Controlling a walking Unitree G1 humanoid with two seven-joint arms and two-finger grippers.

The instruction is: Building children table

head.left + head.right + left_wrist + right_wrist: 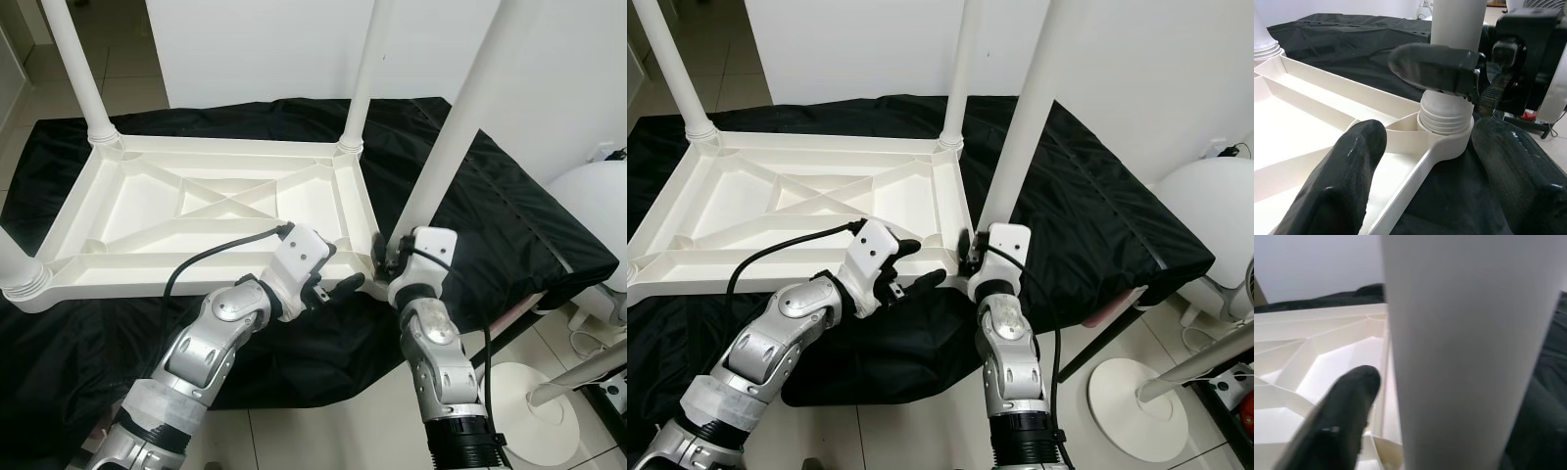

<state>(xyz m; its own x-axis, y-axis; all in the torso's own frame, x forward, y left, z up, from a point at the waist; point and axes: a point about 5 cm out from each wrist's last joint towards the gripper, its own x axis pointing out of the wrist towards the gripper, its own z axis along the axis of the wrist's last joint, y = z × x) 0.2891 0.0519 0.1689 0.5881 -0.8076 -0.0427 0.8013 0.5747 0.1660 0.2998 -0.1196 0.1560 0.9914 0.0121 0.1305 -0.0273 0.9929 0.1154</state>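
A white children's table (196,208) lies upside down on a black cloth (509,211), with its legs pointing up. At the near right corner stands a leg (449,132), its ribbed base set in the corner socket (1447,128). My right gripper (384,260) is open around this leg just above the socket; one of its fingers (1436,68) wraps across the leg's front, and the leg (1464,352) sits beside another finger (1342,416). My left gripper (329,284) hovers open at the same corner, and its fingers (1344,181) spread wide on either side of the rim without gripping.
Other legs rise at the far left (83,78), the far right corner (361,88) and the near left corner (15,262). A white round object (588,206) and a round stand base (534,411) sit on the tiled floor to the right. A white wall is behind.
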